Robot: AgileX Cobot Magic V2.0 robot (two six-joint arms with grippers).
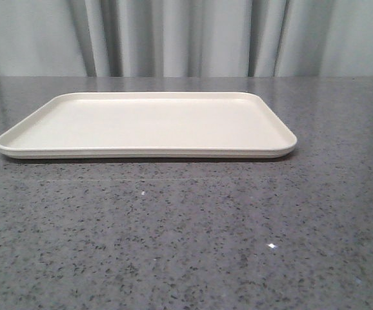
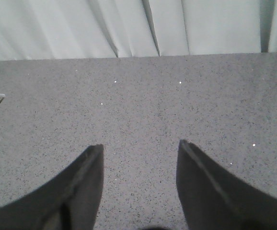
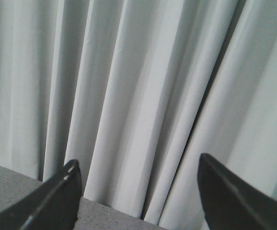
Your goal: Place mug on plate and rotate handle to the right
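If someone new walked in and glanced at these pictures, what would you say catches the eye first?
The cream plate stands out at once: it lies flat and bare in the middle of the grey speckled table, with pale curtains behind. No mug shows in any view. Both wrist views show parted dark fingers holding nothing: the left gripper over bare tabletop, the right gripper facing the curtains.
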